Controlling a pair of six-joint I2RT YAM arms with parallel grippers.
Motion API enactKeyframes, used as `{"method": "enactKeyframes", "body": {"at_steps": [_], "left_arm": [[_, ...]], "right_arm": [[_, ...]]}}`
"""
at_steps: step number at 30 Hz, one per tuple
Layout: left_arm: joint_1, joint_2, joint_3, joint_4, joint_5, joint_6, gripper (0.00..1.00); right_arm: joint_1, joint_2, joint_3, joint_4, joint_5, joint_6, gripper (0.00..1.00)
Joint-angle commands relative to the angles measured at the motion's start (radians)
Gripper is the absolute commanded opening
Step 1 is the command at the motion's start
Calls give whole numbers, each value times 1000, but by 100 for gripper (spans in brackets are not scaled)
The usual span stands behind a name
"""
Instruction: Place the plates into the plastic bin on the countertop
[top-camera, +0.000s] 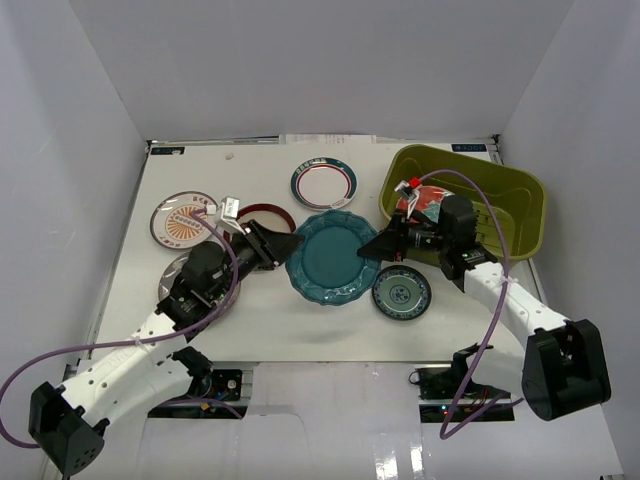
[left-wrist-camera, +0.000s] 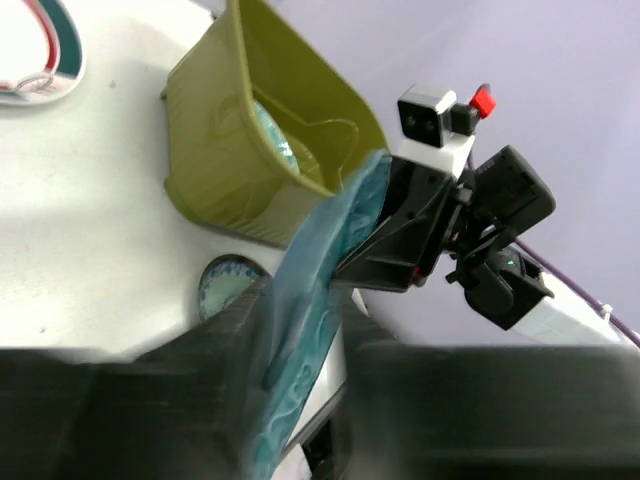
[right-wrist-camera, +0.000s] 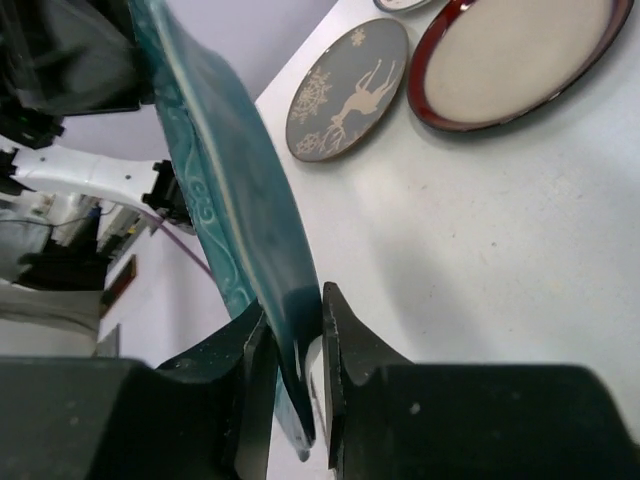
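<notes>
From above, the large scalloped teal ceramic plate (top-camera: 330, 260) sat mid-counter, left of the olive-green plastic bin (top-camera: 500, 190). The right gripper (top-camera: 372, 249) pinched its rim while the left gripper opened to release the opposite rim, apparently a handover toward the bin. The left wrist view showed the plate edge-on between blurred fingers, which were opening. The right wrist view showed both fingers closed on the rim, with the plate tilted steeply above the flat white countertop (right-wrist-camera: 480, 260) and pale grey walls (right-wrist-camera: 270, 30) beyond.

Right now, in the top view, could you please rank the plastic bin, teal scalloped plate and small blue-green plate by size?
Largest to smallest:
1. plastic bin
2. teal scalloped plate
3. small blue-green plate
No close calls.
</notes>
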Motion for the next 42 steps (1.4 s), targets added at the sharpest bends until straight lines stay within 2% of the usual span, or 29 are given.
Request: {"method": "enactKeyframes", "body": {"at_steps": [1, 3, 4, 7, 11, 14, 17, 20, 22, 28, 30, 38, 42], "left_arm": [[0, -37, 121, 77, 2, 21, 59], [0, -45, 148, 0, -9, 88, 76], [2, -45, 179, -27, -18, 114, 87], [0, -51, 243, -204, -50, 225, 98], [2, -89, 296, -470, -141, 329, 98], [0, -124, 340, -624, -111, 433, 98], [0, -158, 343, -715, -101, 512, 98], [0, -187, 298, -744, -147, 564, 98], [0, -201, 265, -743, -181, 569, 98], [2, -252, 118, -677, -238, 573, 98], [0, -253, 119, -673, -181, 582, 98], [0, -283, 104, -658, -175, 584, 98], [2, -276, 106, -655, -173, 582, 98]], "right_arm": [[5, -50, 40, 69, 39, 21, 8], [1, -63, 62, 69, 70, 48, 8], [-2, -75, 88, 68, 88, 59, 8], [-47, -95, 137, 64, 148, 108, 8], [-189, -132, 200, 64, 231, 185, 8], [-400, -152, 214, 16, 309, 229, 8], [-464, -142, 225, -93, 491, 164, 8], [-522, -113, 186, -114, 607, 148, 8], [-530, -87, 185, -136, 691, 118, 8], [-533, -4, 212, -193, 799, 51, 8], [-535, 29, 203, -193, 811, 42, 8], [-535, 158, 200, -222, 817, -5, 8], [-535, 181, 205, -261, 837, -39, 15]]}}
